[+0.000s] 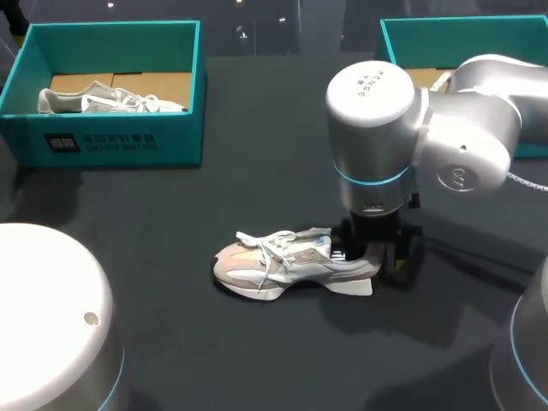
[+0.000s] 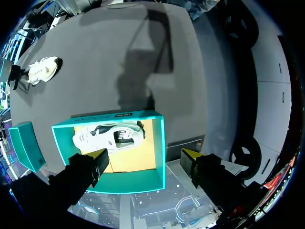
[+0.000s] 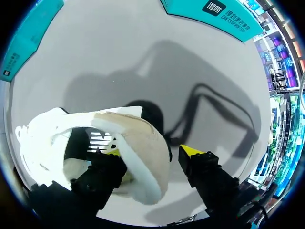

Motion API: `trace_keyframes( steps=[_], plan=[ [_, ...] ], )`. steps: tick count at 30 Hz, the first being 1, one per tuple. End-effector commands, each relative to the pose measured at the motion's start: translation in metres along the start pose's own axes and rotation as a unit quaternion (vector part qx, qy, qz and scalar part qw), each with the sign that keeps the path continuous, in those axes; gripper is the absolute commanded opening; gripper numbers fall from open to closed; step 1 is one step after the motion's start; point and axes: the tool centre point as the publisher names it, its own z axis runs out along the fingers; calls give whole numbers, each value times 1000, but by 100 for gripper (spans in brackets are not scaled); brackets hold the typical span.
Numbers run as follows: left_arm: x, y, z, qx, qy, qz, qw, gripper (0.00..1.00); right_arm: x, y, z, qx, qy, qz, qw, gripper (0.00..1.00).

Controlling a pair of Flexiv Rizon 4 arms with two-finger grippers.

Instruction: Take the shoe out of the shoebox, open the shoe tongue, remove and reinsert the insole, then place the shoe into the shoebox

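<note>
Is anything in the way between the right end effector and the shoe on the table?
Nothing visible does. The right end effector straddles the heel of the shoe: one finger inside the opening, the other outside.

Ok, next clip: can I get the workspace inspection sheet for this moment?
Surface: dark table.
Job's things: pale shoe stands on its sole mid-table, toe toward the robot's left. Teal left shoebox at the far side holds a second shoe. Teal right shoebox is partly hidden by the right arm.
Clutter: nothing seen.
Grippers: right gripper is at the shoe's heel, one finger inside the opening, the other clear of the heel outside, so open. Left gripper is open above the left shoebox, holding nothing.
Cables: thin cable along the right arm.
Surroundings: cabinets, wheels, shelves and lit screens beyond the table.
</note>
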Motion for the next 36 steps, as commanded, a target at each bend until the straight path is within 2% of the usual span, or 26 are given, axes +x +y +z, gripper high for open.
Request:
trace_keyframes(
  steps=[1, 9, 14, 18, 23, 24, 25, 26, 36],
  plan=[
    [0, -1, 0, -1, 1, 1, 1000, 100, -12, -2, -21, -3, 13, -8, 1000, 100],
    [0, -1, 0, -1, 1, 1, 1000, 100, -25, 0, -73, 3, 46, -56, 997, 100],
    [0, -1, 0, -1, 1, 1, 1000, 100, -43, 1, -107, 10, 100, -140, 985, 100],
    [0, -1, 0, -1, 1, 1, 1000, 100, -53, -1, -132, -13, 139, -237, 961, 100],
    [0, -1, 0, -1, 1, 1, 1000, 100, -77, -4, -153, -65, 208, -281, 935, 100],
    [0, -1, 0, -1, 1, 1, 1000, 100, -82, -6, -158, -91, 247, -297, 918, 100],
    [0, -1, 0, -1, 1, 1, 1000, 100, -88, -9, -163, -127, 290, -315, 895, 100],
    [0, -1, 0, -1, 1, 1, 1000, 100, -93, -11, -166, -130, 294, -327, 889, 100],
    [0, -1, 0, -1, 1, 1, 1000, 100, -93, -11, -166, -130, 294, -327, 889, 100]
  ],
)
